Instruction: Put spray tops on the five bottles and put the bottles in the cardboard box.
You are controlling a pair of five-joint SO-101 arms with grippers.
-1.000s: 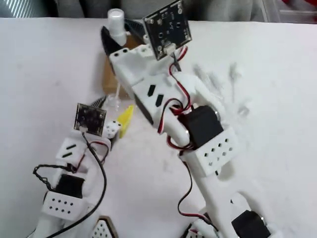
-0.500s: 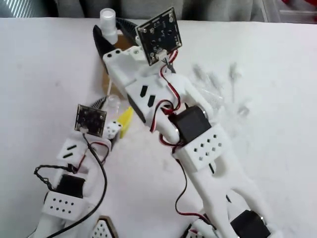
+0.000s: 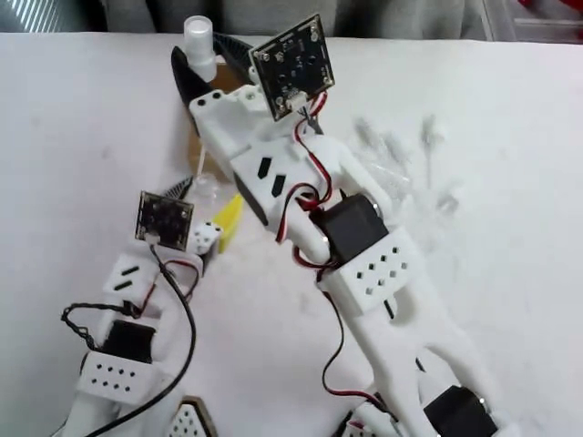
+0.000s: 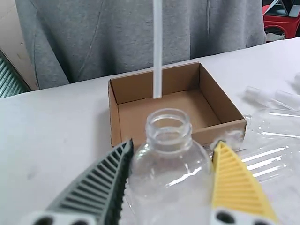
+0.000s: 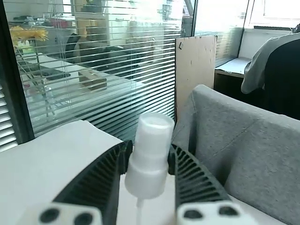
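One clear bottle [image 4: 168,164] stands uncapped, clamped in the left gripper [image 4: 173,144]. At least two loose bottles [image 4: 274,119] lie beside it. One spray top [image 5: 149,154] is pinched in the right gripper [image 5: 150,147]. It has shifted slightly left in the high view since a second ago, and its tube [image 4: 158,47] hangs near the open neck. Beyond, one cardboard box [image 4: 136,86] shows a bare floor.

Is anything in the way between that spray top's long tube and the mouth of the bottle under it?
Nothing visible does. The spray top, held in the right gripper, hangs its tube above the open neck of the bottle gripped by the left gripper, with only air between.
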